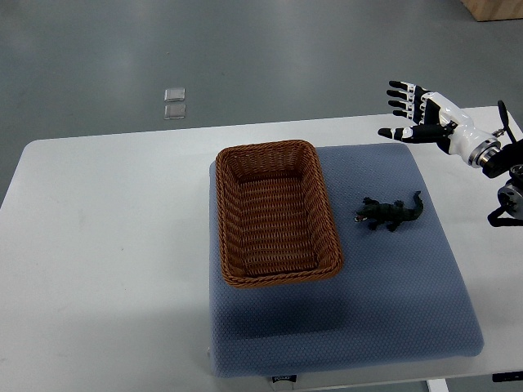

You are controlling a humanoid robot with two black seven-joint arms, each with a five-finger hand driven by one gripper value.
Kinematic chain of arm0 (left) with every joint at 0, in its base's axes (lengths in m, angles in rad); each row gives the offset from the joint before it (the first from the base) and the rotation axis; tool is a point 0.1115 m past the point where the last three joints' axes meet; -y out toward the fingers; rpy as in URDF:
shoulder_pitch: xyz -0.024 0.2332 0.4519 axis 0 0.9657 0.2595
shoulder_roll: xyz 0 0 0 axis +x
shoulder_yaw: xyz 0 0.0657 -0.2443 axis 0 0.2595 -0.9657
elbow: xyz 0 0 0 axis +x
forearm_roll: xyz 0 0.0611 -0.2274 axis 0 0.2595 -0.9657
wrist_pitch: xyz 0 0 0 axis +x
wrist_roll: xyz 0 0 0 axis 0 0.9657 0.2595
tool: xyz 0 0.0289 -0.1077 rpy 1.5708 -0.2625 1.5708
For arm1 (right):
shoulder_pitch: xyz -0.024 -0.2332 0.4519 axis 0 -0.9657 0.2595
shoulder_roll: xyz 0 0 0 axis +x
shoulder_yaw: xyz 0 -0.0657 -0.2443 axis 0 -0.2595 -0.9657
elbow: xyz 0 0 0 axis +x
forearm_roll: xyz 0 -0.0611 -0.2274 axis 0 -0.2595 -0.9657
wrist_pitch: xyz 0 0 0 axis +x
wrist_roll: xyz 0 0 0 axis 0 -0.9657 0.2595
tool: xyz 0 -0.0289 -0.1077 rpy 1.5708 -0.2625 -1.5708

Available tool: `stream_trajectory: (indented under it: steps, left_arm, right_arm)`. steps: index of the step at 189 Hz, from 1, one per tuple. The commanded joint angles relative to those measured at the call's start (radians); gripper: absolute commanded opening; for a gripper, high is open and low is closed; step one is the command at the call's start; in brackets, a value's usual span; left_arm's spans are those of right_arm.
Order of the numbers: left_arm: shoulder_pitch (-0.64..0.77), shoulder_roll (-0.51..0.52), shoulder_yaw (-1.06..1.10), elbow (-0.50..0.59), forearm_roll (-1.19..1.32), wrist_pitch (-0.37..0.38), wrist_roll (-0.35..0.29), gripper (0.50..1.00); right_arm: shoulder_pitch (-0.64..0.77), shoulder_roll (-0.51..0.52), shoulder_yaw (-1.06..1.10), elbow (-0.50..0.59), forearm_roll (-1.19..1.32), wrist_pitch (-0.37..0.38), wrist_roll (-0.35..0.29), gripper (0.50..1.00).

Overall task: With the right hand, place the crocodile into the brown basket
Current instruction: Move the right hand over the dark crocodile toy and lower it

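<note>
Reach step: the right hand [418, 110], fingers spread and empty, hovers beyond the crocodile [391, 212], which lies beside the brown basket [225, 214]; next, descend and grasp.

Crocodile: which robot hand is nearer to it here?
Right. The right hand hovers open, up and to the right of the crocodile; the left hand is out of view.
</note>
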Motion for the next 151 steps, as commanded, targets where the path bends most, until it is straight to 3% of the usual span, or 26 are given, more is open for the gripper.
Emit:
stream_trajectory:
  steps: [1, 57, 102, 151]
  left_arm:
    - [0.0, 0.0, 0.0, 0.0, 0.0, 0.0, 0.0, 1.0]
    - [0.0, 0.0, 0.0, 0.0, 0.0, 0.0, 0.0, 1.0]
    - [0.0, 0.0, 0.0, 0.0, 0.0, 0.0, 0.0, 1.0]
    - [0.0, 0.0, 0.0, 0.0, 0.0, 0.0, 0.0, 1.0]
  right_arm:
    - [0.018, -0.042, -0.048, 0.047, -0.114, 0.003, 0.02, 0.93]
    - [0.101, -0.212, -0.268, 0.229, -0.278, 0.002, 0.074, 0.93]
    - [0.136, -0.264, -0.367, 0.283, -0.47, -0.002, 0.106, 0.93]
    - [0.185, -0.279, -0.508, 0.288, -0.625, -0.061, 0.118, 0.93]
